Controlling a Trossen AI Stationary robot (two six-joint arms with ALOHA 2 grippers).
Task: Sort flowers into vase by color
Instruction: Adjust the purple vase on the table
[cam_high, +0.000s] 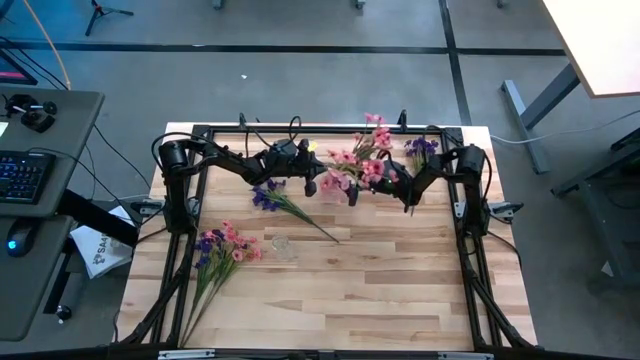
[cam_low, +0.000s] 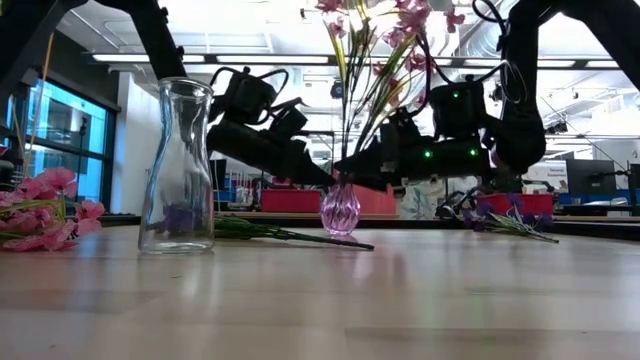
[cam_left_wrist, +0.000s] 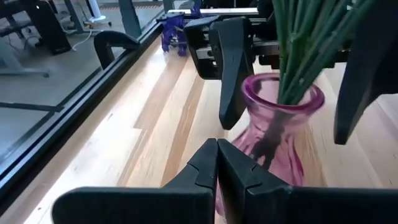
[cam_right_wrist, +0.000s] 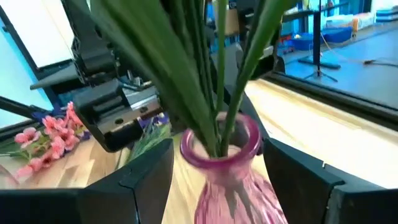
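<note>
Setting: a pale wooden table (cam_high: 400, 290) on a grey workshop floor, with a desk and keyboard at the left edge of the high view.
Pink vase: the pink vase (cam_low: 340, 210) stands upper centre of the table in the high view and already holds a bunch of pink flowers (cam_high: 362, 160), stems down in its neck.
Clear vase: the clear vase (cam_low: 178, 165) stands at the left of the low view; it looks empty, so no purple sorting shows yet.
Left to sort: a purple spray (cam_high: 272, 197) lies centre-left in the high view, a mixed pink and purple bunch (cam_high: 222, 247) at lower left, and another purple bunch (cam_high: 420, 148) at upper right.
Progress: by my judgement partly done, with one colour begun and three loose bunches remaining.
Right gripper: the right gripper (cam_right_wrist: 214, 174) has its fingers spread wide on either side of the pink vase's body, near the glass, though contact cannot be told.
Left gripper: the left gripper (cam_left_wrist: 217, 163) is clenched on nothing, its tips just beside the vase's rim.
</note>
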